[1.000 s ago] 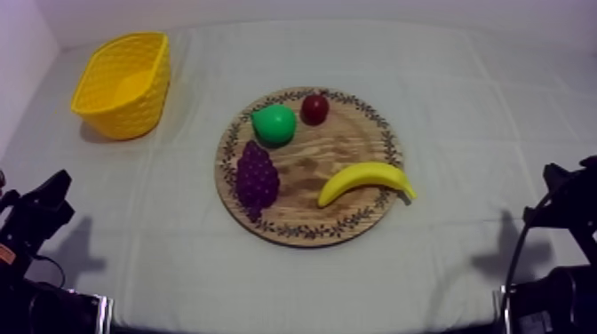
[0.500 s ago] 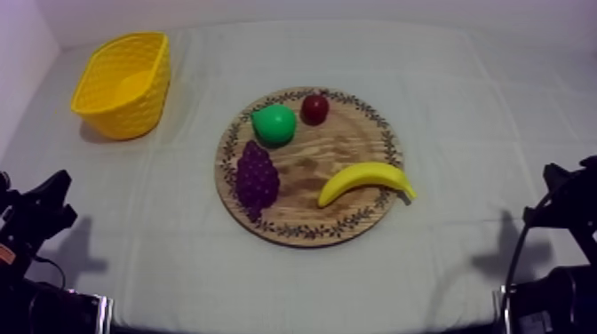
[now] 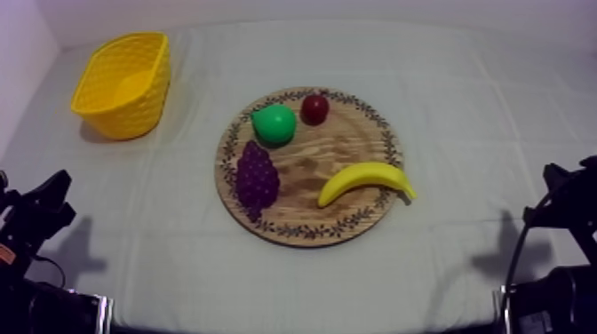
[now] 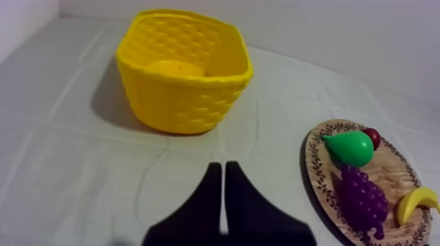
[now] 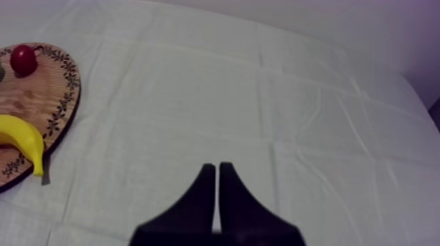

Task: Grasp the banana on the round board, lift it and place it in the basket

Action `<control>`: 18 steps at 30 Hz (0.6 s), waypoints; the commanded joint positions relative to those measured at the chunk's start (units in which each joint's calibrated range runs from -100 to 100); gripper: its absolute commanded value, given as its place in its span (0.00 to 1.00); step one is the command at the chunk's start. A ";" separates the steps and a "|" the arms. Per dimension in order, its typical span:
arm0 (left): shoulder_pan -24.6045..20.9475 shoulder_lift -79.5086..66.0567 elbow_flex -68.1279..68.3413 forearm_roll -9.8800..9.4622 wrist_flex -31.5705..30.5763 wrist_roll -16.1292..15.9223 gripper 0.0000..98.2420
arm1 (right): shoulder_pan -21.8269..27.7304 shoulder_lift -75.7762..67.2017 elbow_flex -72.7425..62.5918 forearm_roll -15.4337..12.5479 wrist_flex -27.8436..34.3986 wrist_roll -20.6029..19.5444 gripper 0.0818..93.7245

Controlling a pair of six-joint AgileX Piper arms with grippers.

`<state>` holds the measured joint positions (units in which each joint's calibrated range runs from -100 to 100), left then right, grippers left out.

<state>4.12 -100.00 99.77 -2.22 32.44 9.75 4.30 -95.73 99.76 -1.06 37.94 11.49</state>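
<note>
The yellow banana [image 3: 366, 180] lies on the right half of the round wooden board [image 3: 306, 233], its tip over the rim. Far left at the back stands the yellow basket [image 3: 124, 84], with nothing in it. My left gripper [image 3: 60, 188] hangs above the table at the left edge, well short of both. In the left wrist view it [image 4: 221, 167] is shut on nothing, with the basket [image 4: 183, 85] ahead and the banana [image 4: 416, 201] far to the side. My right gripper [image 5: 215, 167] is shut too, over bare cloth, apart from the banana [image 5: 23, 140].
Also on the board are a green pear [image 3: 274, 123], a bunch of purple grapes [image 3: 256, 175] and a small red fruit [image 3: 314, 108]. My right arm [image 3: 560, 191] rests at the right edge. Open cloth lies between the board and the basket.
My left gripper has stayed still at the left edge. The fruit, board, basket and right arm have not moved.
</note>
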 commanded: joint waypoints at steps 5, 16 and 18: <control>-0.03 0.00 0.01 -0.14 -0.36 0.13 0.00 | -0.01 -0.02 0.02 0.01 0.05 0.01 0.00; 0.58 2.22 -5.01 -0.33 -3.05 -0.39 0.00 | -0.01 -0.02 0.02 0.01 0.05 0.01 0.00; 0.75 4.65 -7.89 -0.40 -4.18 -0.67 0.00 | -0.01 -0.02 0.02 0.01 0.05 0.01 0.00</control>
<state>4.78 -97.13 94.18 -2.58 28.66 9.19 4.30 -95.73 99.76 -1.06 38.05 11.49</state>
